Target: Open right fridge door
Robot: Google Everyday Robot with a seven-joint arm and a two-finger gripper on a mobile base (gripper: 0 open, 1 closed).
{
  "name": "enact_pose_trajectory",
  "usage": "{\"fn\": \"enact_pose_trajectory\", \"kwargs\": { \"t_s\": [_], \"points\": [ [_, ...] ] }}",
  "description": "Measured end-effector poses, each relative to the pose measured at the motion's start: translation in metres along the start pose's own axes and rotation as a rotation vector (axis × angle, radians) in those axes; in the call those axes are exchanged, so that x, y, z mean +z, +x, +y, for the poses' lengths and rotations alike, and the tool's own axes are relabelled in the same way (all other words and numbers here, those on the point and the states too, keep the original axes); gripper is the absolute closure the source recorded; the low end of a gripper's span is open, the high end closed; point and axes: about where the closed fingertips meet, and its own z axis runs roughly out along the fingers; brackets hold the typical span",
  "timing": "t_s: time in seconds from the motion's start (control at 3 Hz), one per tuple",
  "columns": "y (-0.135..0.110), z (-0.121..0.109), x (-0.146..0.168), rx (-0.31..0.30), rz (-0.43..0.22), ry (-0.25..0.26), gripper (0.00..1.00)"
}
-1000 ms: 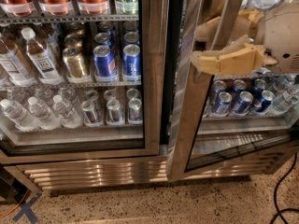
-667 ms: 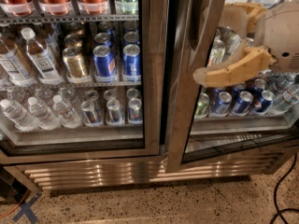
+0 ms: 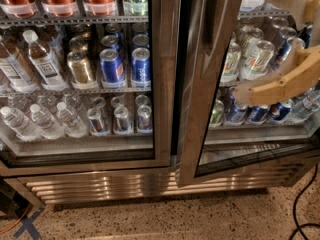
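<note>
The right fridge door [image 3: 196,109], glass with a wide steel frame, stands partly open, its free left edge swung out toward me, its bottom rail slanting across the lower right. My gripper [image 3: 252,44] is at the right, level with the can shelves behind the door's glass area. Its tan fingers [image 3: 280,81] point left toward the door's frame, spread apart with nothing between them. Cans and bottles fill the shelves behind it.
The left fridge door [image 3: 162,84] is shut, with bottles and cans behind its glass. A steel vent grille [image 3: 100,186] runs along the fridge base. A black cable [image 3: 300,209] lies on the speckled floor at right. Blue tape [image 3: 27,226] marks the floor at left.
The right door is still partly open. My gripper has moved right and a little up.
</note>
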Motion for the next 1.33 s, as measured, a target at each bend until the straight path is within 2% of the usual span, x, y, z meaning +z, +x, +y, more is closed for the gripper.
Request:
{"fn": "enact_pose_trajectory", "kwargs": {
  "t_s": [0.33, 0.67, 1.0, 1.33],
  "points": [
    [-0.010, 0.006, -0.017, -0.012, 0.062, 0.071, 0.00],
    [-0.025, 0.014, -0.033, -0.036, 0.164, 0.162, 0.00],
    [-0.032, 0.017, -0.031, -0.048, 0.169, 0.163, 0.00],
    [-0.048, 0.026, -0.042, -0.064, 0.188, 0.180, 0.00]
  ]
}}
